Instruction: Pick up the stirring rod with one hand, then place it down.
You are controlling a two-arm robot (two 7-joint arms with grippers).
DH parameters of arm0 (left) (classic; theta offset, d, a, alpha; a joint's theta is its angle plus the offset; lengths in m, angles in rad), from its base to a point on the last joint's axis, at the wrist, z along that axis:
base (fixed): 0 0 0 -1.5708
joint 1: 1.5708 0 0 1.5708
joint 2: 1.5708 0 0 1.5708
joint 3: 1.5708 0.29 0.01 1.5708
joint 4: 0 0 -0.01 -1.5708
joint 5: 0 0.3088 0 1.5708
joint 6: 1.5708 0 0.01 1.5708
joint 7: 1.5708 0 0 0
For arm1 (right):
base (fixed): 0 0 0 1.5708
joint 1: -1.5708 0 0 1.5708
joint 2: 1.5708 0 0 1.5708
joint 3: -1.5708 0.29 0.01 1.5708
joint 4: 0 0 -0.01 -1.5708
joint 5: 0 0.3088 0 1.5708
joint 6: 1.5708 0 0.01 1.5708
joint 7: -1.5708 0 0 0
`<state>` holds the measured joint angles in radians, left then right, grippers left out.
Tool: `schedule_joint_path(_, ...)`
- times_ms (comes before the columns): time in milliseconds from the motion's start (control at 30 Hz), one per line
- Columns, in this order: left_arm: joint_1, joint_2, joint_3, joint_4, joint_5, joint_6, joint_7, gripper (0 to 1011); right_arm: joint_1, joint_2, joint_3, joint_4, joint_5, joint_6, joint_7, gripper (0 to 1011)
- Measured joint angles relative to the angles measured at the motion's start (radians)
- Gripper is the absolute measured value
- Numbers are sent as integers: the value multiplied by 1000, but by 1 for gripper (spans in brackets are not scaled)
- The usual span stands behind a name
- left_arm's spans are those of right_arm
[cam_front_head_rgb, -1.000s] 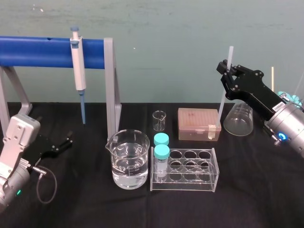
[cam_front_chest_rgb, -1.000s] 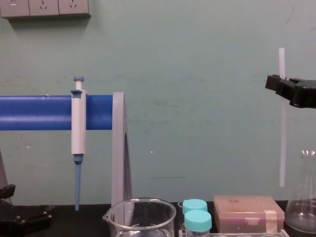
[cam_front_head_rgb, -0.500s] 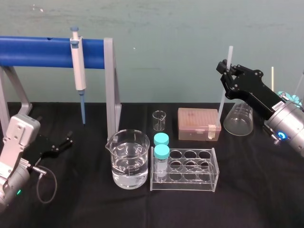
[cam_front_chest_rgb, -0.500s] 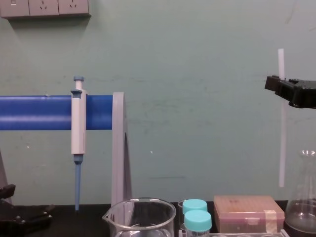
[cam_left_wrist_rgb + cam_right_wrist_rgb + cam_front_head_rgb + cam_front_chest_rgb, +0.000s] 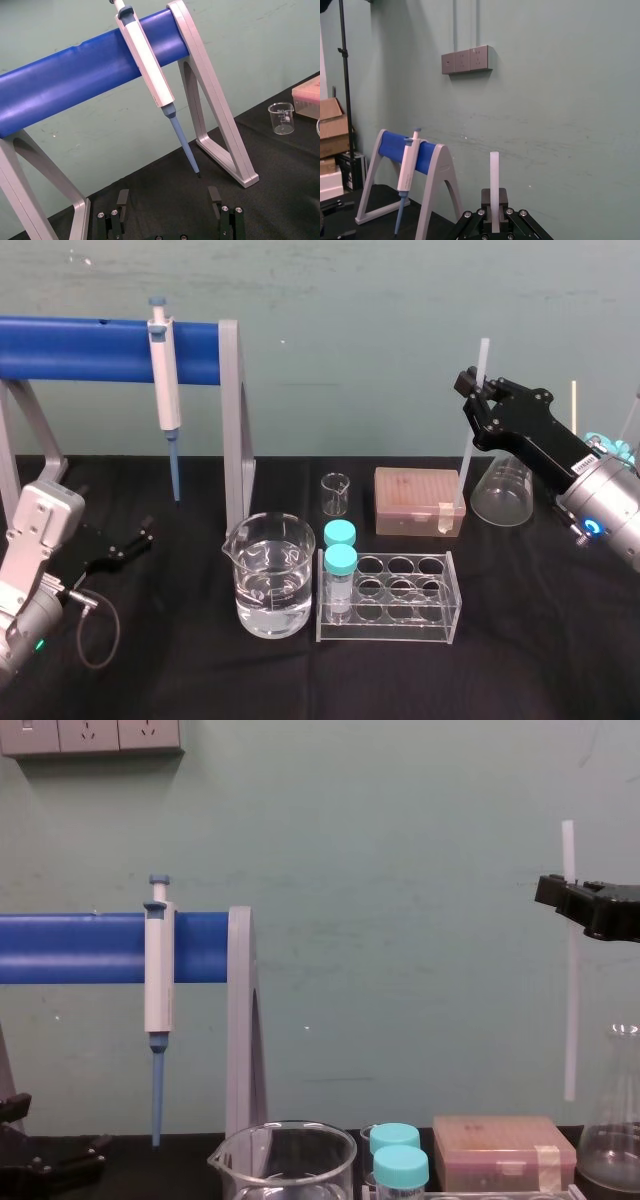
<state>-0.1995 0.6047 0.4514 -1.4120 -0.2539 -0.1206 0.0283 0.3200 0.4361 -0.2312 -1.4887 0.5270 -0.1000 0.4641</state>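
Observation:
The stirring rod is a thin white translucent stick that hangs nearly upright in the air at the right. Its lower end is above the table between the pink box and the flask. My right gripper is shut on its upper part, and a short length sticks out above the fingers. The chest view has the rod vertical under the right gripper. In the right wrist view the rod rises from the closed right gripper. My left gripper rests open on the table at the left, seen also as the left gripper.
A beaker of water and a clear tube rack with two teal-capped vials stand at the centre front. Behind them are a small beaker, a pink box and a conical flask. A pipette hangs on the blue stand.
The right gripper and the rod have drifted very slightly down and to the left. Nothing else has moved.

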Motion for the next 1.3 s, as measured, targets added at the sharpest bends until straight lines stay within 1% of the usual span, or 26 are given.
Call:
schedule_joint_path(1133,0,0,0,0,0,0,0,1000,-3,5,-9,-3,4,1,10,70)
schedule_joint_path(1300,0,0,0,0,0,0,0,1000,-1,9,-20,4,13,0,39,70)
